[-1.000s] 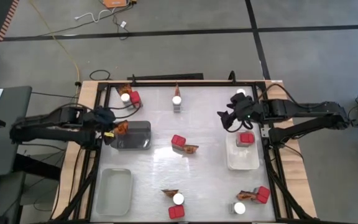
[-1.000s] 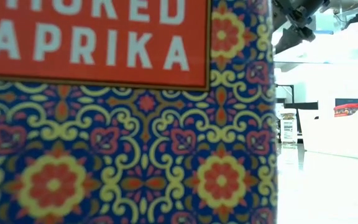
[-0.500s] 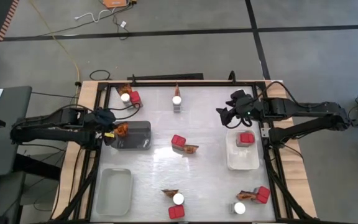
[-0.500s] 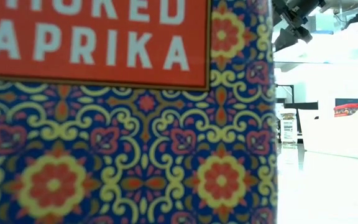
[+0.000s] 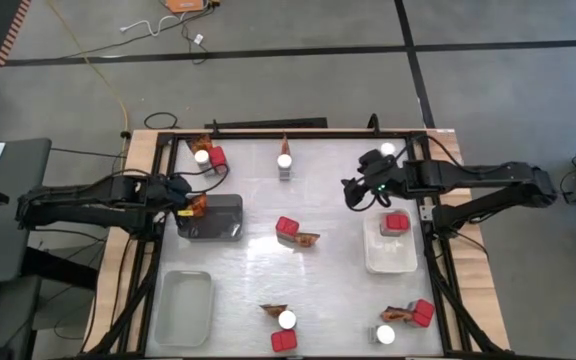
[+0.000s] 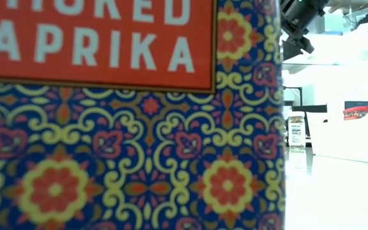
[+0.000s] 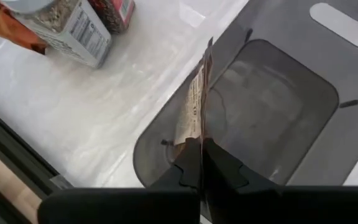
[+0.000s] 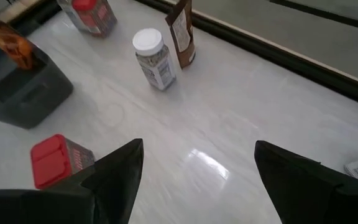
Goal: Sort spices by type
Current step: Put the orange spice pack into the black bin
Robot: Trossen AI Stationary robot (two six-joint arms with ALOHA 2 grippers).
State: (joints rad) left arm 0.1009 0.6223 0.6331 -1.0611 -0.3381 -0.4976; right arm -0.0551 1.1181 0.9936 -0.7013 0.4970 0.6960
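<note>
Two arms reach in low from opposite table edges. Left gripper (image 7: 202, 163) pinches an orange-brown packet (image 7: 194, 102) edge-on, hanging over the grey tray (image 5: 218, 228) directly beneath its fingertips (packet not yet resting on the floor of it). Right gripper (image 8: 194, 186) hovers with jaws spread wide and empty; ahead of it stand a white-lidded jar (image 8: 153, 56) and a brown packet (image 8: 182, 28), a red box (image 8: 58, 160) just beside one finger.
</note>
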